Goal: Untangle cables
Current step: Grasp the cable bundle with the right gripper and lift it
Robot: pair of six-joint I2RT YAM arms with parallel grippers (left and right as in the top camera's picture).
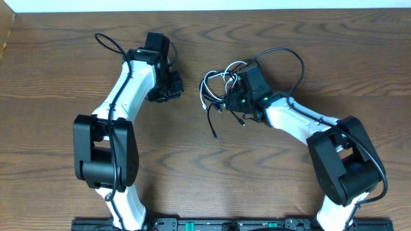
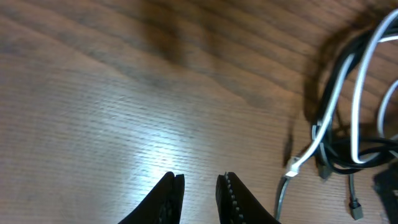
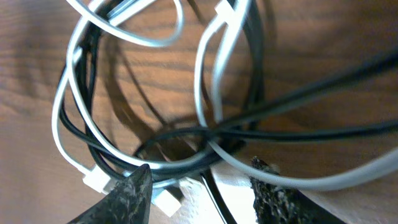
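A: Where are the cables [image 1: 218,86]?
B: At three o'clock of the left gripper [image 2: 200,186], its jaws barely parted, empty; the right gripper [image 3: 202,186] straddles them, unclenched
A: The risk?
B: Closing there could pinch several strands together, tightening the snarl

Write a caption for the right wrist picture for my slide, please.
The right claw hangs open over a knot of white and black cables on the wooden table.
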